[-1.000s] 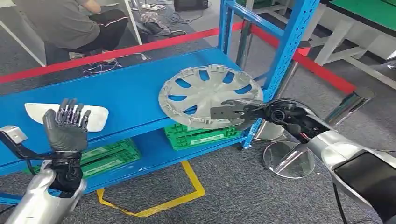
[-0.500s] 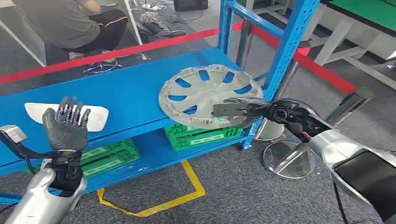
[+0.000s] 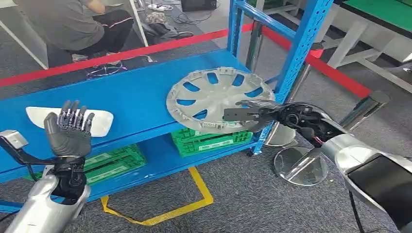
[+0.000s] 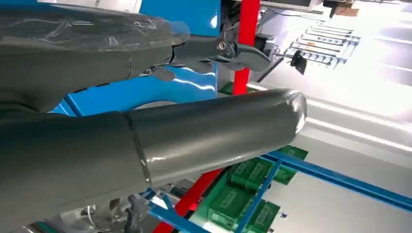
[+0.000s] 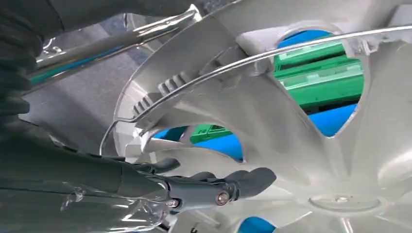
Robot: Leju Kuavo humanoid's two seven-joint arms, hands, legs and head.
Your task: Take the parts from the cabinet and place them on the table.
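At centre frame the round silver plastic wheel cover (image 3: pixel 219 100) has shifted slightly right on the blue metal shelf (image 3: pixel 121 102), clamped at its edge by the right hand (image 3: pixel 252 114); extraction has begun. The left hand (image 3: pixel 69 130) stays raised, fingers apart, empty.

The wheel cover (image 3: pixel 219 99) looks like moulded plastic in a satin silver finish — its underside, seen in the right wrist view, carries a thin bright wire ring (image 5: pixel 272 53). The shelf (image 3: pixel 131 97) beneath it is smooth blue painted metal with a slight sheen. Left of the wheel cover lies a glossy white part (image 3: pixel 99 121). Below the shelf sit matt green plastic crates (image 3: pixel 214 141) — on the blue lower shelf. The right hand (image 3: pixel 248 115) is matt dark grey.
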